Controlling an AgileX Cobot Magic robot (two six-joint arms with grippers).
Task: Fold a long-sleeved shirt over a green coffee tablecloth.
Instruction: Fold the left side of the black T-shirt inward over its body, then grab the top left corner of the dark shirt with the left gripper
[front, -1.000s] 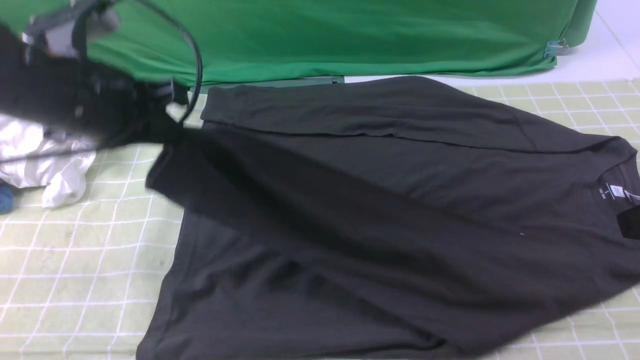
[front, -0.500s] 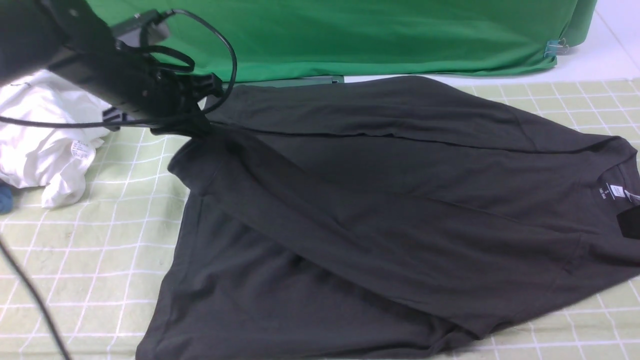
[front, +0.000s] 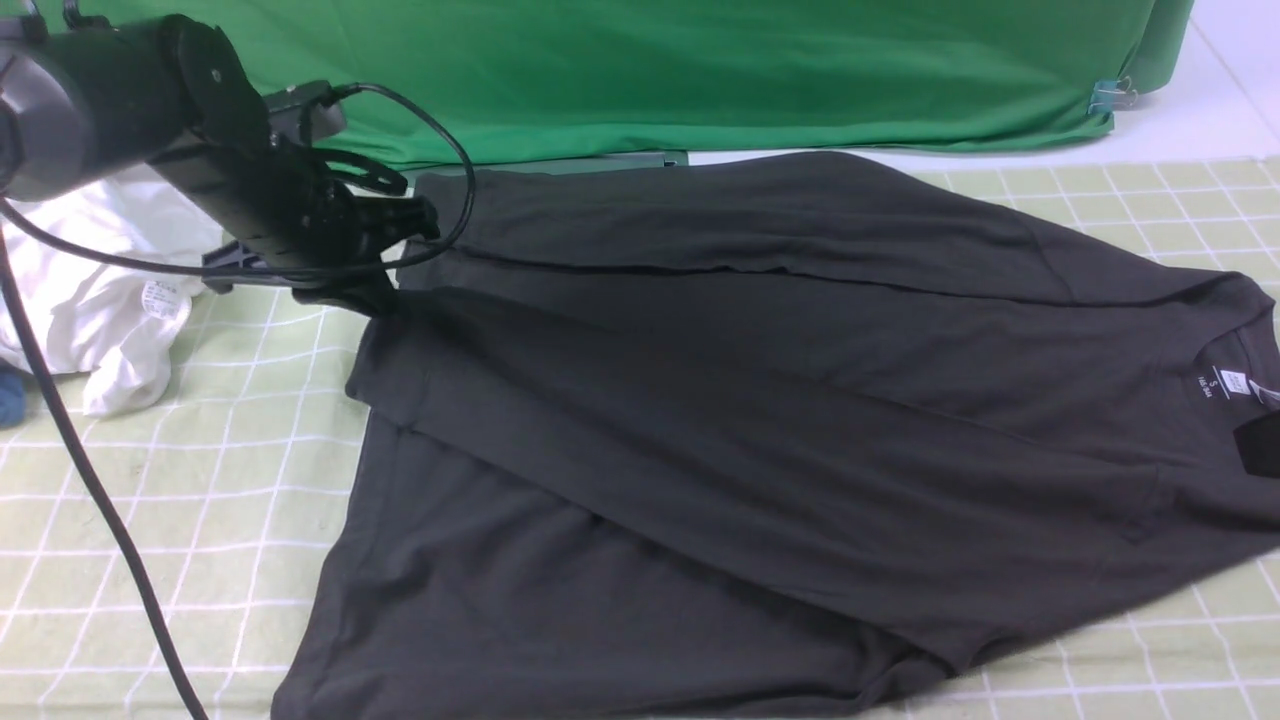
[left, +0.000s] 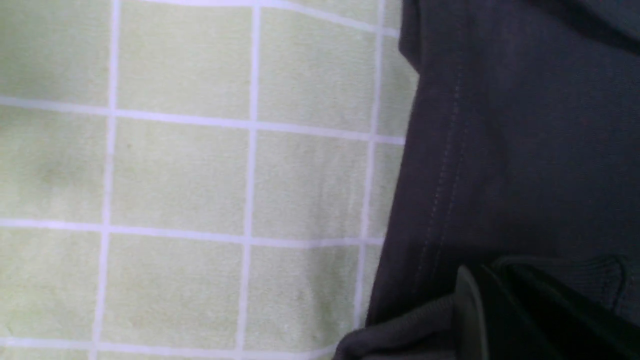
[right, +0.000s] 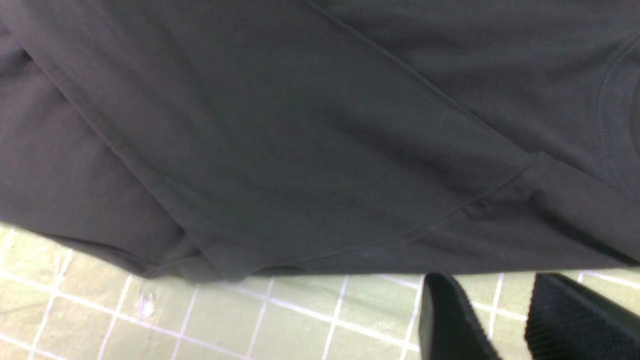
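two grippers show: the left gripper (front: 385, 292) is clamped on the sleeve cuff (left: 395, 332) of the black long-sleeved shirt (front: 760, 420), which lies spread on the green coffee tablecloth (front: 150, 500), while the right gripper (right: 492, 300) hangs with jaws apart and empty just beside the shirt's edge. released unevenly, the sleeve laid across the shirt could bunch or slide off, spoiling the fold. a crumpled white garment (front: 90, 300) lies beside the shirt's hem, a plain green fabric sheet (front: 700, 70) hangs beyond the shirt, and the arm's black cable (front: 90, 470) trails near the shirt, where it might snag.

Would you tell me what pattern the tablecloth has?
Pale yellow-green tablecloth with thin white grid lines; clearest in left wrist view.
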